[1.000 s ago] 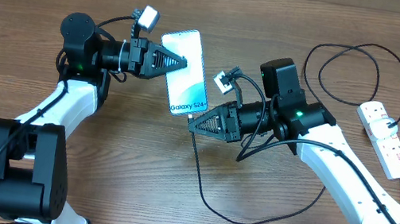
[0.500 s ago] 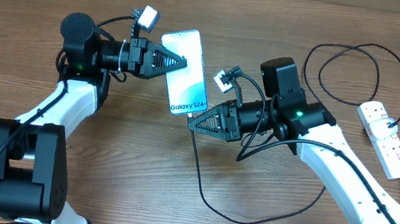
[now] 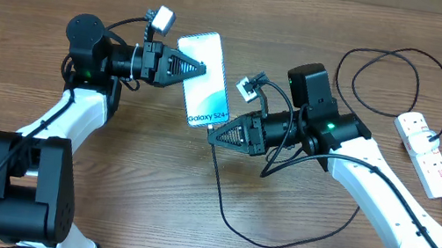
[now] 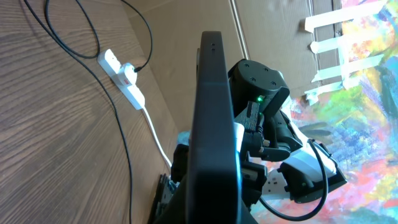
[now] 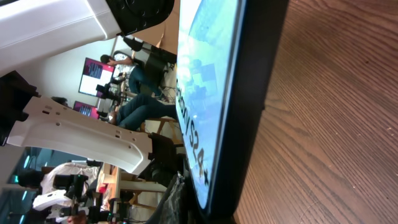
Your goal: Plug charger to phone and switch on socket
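My left gripper (image 3: pixel 199 68) is clamped on the screen and back of the phone (image 3: pixel 208 91) at one long edge. The phone stands out past those jaws with its screen facing up, and it looks lifted off the table (image 3: pixel 132 181).

My right gripper (image 3: pixel 212 138) sits just short of the phone's lower end. Its jaws are drawn nearly together, and the charger (image 3: pixel 228 219) leaves from their tip, so I judge they pinch its free end. The plug's white end shows only in the overhead view.

That plug is my main worry. The right wrist camera shows only the phone's screen and dark edge filling the space ahead of the jaws, with neither the port nor the plug in sight. I would be lining them up almost blind, and a skewed plug would jam against the frame.

A push on the phone's end could also pivot it between the left jaws or slide it out of them, since they hold it only near one edge.

Behind and below the right jaws the cable hangs in a wide loop that passes under the arm. It could catch there, tug the plug loose, or drag the socket (image 3: pixel 427 154), which lies well away from both grippers.
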